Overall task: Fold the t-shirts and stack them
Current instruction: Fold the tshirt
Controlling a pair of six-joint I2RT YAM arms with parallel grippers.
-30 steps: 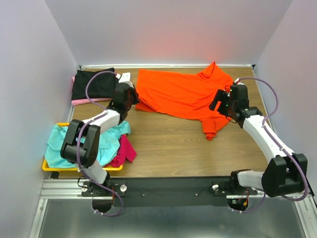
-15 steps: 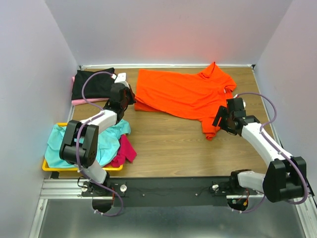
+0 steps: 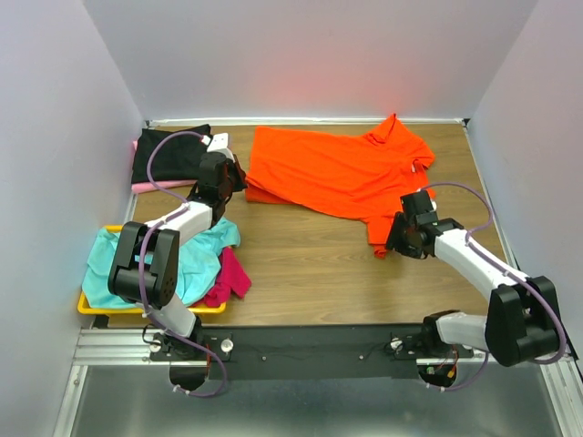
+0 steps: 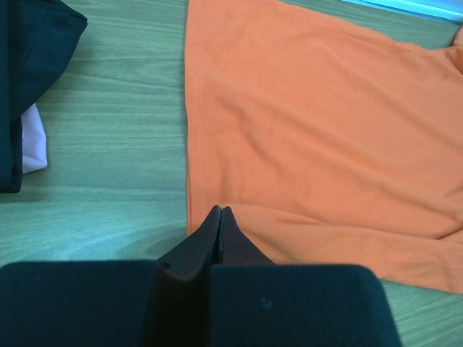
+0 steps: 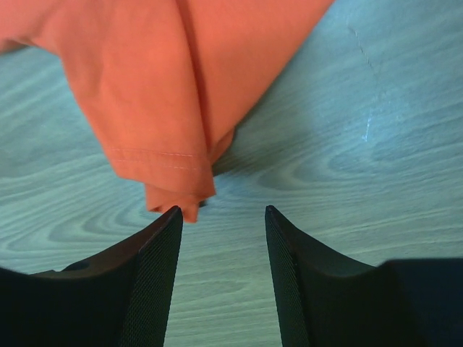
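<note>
while the right tool gapes before the orange t-shirt's sleeve, the left tool's clenched at its hem.

Five t-shirts and one yellow tray show. A teal shirt and a magenta shirt lie at the tray, a black shirt lies on a pale pink shirt just behind it, and an orange shirt lies well right of it.
</note>
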